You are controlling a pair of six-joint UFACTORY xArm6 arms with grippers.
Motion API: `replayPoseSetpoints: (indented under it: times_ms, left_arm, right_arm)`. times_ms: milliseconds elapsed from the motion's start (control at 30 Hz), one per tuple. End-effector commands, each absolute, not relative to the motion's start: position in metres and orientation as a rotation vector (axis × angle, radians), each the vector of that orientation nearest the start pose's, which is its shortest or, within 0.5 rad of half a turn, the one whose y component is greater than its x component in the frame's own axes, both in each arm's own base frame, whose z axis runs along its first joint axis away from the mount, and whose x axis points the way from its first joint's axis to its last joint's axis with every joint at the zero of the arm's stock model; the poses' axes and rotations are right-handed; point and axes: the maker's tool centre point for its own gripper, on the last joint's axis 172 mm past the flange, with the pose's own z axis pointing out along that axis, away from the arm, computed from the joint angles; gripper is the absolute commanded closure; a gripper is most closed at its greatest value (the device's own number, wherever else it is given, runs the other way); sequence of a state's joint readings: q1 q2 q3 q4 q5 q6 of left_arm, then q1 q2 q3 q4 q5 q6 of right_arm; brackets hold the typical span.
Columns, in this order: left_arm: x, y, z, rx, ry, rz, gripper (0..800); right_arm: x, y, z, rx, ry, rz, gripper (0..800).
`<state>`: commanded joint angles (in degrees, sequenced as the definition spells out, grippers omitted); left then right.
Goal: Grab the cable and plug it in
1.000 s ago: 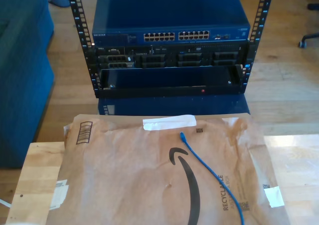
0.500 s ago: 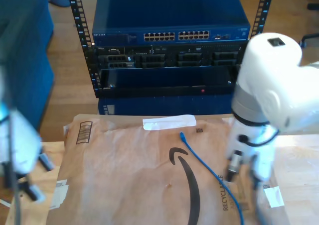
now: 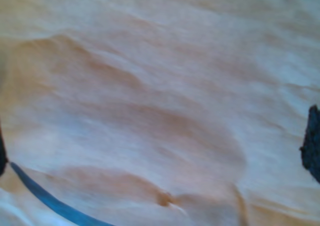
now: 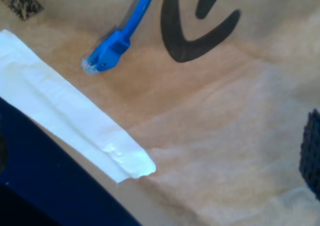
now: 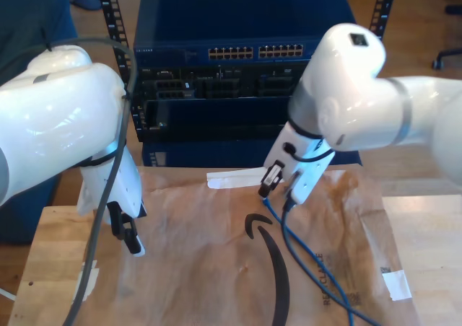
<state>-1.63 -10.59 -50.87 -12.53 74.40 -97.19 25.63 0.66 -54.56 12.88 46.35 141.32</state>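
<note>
The blue cable (image 5: 312, 260) lies across a brown paper mailer (image 5: 202, 268), and its translucent blue plug (image 4: 102, 58) rests beside a strip of white tape (image 4: 75, 121). My second gripper (image 5: 283, 191) hovers just above the plug end, on the exterior view's right. It is open, with one dark finger (image 4: 313, 153) showing. My first gripper (image 5: 128, 234) hangs low over the mailer on the exterior view's left. Its jaws are open and empty, with a dark fingertip (image 3: 311, 148) over bare paper. A thin blue strip (image 3: 45, 201) crosses that paper.
Behind the mailer stands a rack with a blue network switch (image 5: 180, 23) that has a row of ports (image 5: 256, 52), and dark units (image 5: 216, 88) below it. A wooden table (image 5: 50, 261) shows on both sides of the mailer. Both white arms crowd the space above it.
Earlier no arm was in view. Both have since swung in; the one on the exterior view's right moved up to the plug end, the other came in over the mailer's left part.
</note>
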Motion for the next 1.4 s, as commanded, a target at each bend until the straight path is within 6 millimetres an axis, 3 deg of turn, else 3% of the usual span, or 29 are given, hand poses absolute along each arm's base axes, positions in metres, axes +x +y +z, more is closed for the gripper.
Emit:
replayPoseSetpoints:
  times_ms: [100, 233, 500, 767, 933, 1033, 1200, 1400]
  left_arm:
    - [0.368, -0.062, 0.199, 1.998, 2.393, -0.432, 0]
    - [0.376, -0.063, 0.207, 1.994, 2.379, -0.409, 0]
    - [0.374, -0.063, 0.205, 1.996, 2.382, -0.416, 0]
    - [0.371, -0.063, 0.201, 1.999, 2.388, -0.425, 0]
    - [0.369, -0.063, 0.200, 1.997, 2.391, -0.432, 0]
    - [0.368, -0.061, 0.199, 1.992, 2.397, -0.435, 0]
    - [0.365, -0.060, 0.197, 1.994, 2.401, -0.444, 0]
    - [0.363, -0.061, 0.194, 2.001, 2.403, -0.450, 0]
  right_arm:
    - [0.424, 0.239, 0.136, -1.404, 2.687, 0.217, 8]
    - [0.434, 0.239, 0.128, -1.395, 2.671, 0.192, 8]
    - [0.449, 0.214, 0.119, -1.352, 2.691, 0.147, 11]
    - [0.442, 0.187, 0.106, -1.324, 2.777, -0.026, 47]
    - [0.434, 0.203, 0.106, -1.295, 2.791, -0.031, 22]
    - [0.429, 0.210, 0.104, -1.188, 2.842, -0.026, 16]
    - [0.419, 0.205, 0.084, -1.123, 2.917, -0.032, 11]
    - [0.421, 0.205, 0.078, -1.126, 2.922, -0.033, 18]
